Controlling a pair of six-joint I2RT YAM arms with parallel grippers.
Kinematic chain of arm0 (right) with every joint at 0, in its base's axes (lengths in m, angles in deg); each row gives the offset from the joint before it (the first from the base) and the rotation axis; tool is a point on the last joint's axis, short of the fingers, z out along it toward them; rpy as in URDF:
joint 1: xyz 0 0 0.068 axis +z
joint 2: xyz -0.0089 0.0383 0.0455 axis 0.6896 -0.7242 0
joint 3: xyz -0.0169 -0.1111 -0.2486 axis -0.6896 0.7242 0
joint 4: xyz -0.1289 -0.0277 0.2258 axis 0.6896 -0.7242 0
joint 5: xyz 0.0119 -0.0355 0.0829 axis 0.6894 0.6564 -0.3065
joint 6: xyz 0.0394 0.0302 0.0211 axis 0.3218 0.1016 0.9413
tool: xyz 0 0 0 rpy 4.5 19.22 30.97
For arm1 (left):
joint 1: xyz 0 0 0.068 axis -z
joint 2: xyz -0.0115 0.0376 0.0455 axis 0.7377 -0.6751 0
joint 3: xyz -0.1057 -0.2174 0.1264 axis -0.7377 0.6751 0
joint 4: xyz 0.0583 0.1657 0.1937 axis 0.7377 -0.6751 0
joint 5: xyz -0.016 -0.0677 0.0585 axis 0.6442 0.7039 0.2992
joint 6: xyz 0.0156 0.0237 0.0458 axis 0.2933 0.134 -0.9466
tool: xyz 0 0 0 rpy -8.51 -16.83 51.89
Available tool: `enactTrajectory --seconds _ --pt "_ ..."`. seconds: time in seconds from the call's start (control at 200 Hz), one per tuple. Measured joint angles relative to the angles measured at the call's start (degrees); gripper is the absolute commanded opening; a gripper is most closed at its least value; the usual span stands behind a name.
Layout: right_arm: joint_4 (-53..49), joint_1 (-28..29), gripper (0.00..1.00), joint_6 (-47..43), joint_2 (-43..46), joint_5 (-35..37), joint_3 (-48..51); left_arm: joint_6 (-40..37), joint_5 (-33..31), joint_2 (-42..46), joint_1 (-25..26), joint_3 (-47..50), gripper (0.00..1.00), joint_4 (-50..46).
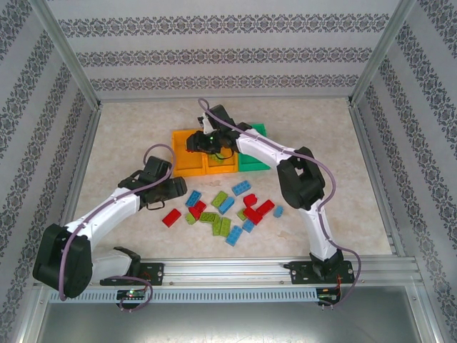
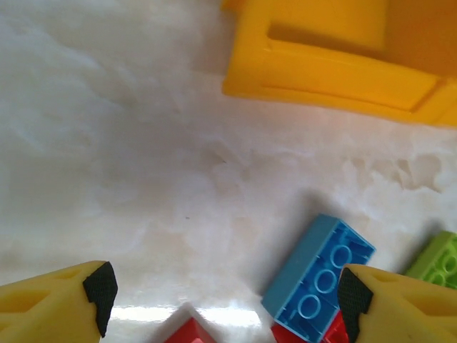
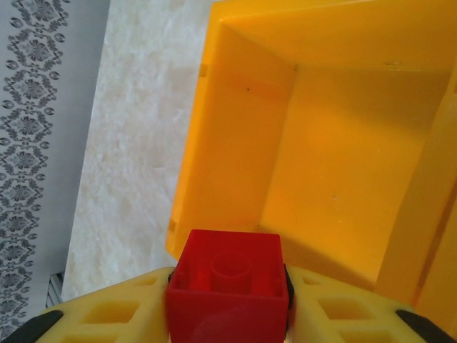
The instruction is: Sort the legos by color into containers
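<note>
Looking down from the top camera, the three bins sit in a row just above centre frame: left orange bin (image 1: 183,161), middle orange bin (image 1: 221,168) and green bin (image 1: 257,163), with the right gripper (image 1: 194,143) over the left one. The right wrist cam adds the detail: that gripper is pinching a red brick (image 3: 227,286) by its sides, hollow underside facing the lens, with the bin's open inside filling the upper right. The loose pile (image 1: 228,207) of red, blue and lime bricks lies on the table (image 1: 128,143) below the bins. The left gripper (image 1: 178,189) sits at the pile's left edge. Its wrist cam shows the jaws spread wide, gripping nothing, a blue brick (image 2: 318,275) just beside the right fingertip (image 2: 353,293) and a lime brick (image 2: 439,261) at the right edge.
</note>
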State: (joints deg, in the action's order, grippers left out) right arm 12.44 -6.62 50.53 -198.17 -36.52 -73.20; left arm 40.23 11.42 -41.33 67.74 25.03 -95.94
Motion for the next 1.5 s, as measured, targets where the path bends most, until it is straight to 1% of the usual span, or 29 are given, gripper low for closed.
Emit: enactTrajectory --seconds 0.12,0.215,0.27,0.345,0.54,0.64,0.799,0.914,1.059,1.304,1.429,1.499 --pt "-0.3 0.0 0.49 0.9 -0.7 -0.2 -0.7 -1.9 3.5 -1.9 1.7 0.0 0.78 2.1" --pt "-0.2 0.0 0.56 1.2 -0.7 -0.4 -0.7 -3.9 5.2 -4.8 3.3 -0.6 0.76 2.8" --pt "-0.2 0.0 0.57 1.1 -0.7 -0.5 -0.7 -5.0 6.1 -6.7 3.9 -1.1 0.74 3.2" --pt "0.0 0.0 0.58 1.1 -0.7 -0.6 -0.7 -6.6 7.3 -9.3 4.1 -2.2 0.70 3.4" --pt "1.5 0.0 0.59 1.1 0.2 -1.0 0.4 -9.2 9.4 -14.3 4.1 -5.3 0.66 4.0" --pt "1.8 -0.1 0.59 0.9 2.8 -0.9 3.1 -10.3 9.9 -15.9 4.1 -6.8 0.65 4.0" --pt "2.5 -1.4 0.60 0.4 9.5 -0.4 9.6 -12.1 11.2 -17.6 4.3 -8.4 0.64 4.0" --pt "3.2 -4.1 0.61 0.2 15.1 0.5 16.2 -13.2 11.3 -17.7 4.9 -8.4 0.64 3.9" --pt "4.4 -8.9 0.63 0.2 22.8 2.7 26.4 -13.7 10.8 -18.8 5.5 -8.5 0.63 3.3" --pt "5.3 -17.3 0.69 0.1 36.7 6.6 41.2 -14.1 10.3 -21.8 6.4 -10.2 0.56 2.4" --pt "5.1 -21.8 0.70 -0.5 43.6 7.8 47.4 -14.1 10.1 -23.2 6.4 -11.2 0.55 2.3" --pt "5.0 -24.3 0.71 -0.9 46.7 8.2 50.4 -14.0 10.0 -23.8 6.4 -11.3 0.52 2.2"
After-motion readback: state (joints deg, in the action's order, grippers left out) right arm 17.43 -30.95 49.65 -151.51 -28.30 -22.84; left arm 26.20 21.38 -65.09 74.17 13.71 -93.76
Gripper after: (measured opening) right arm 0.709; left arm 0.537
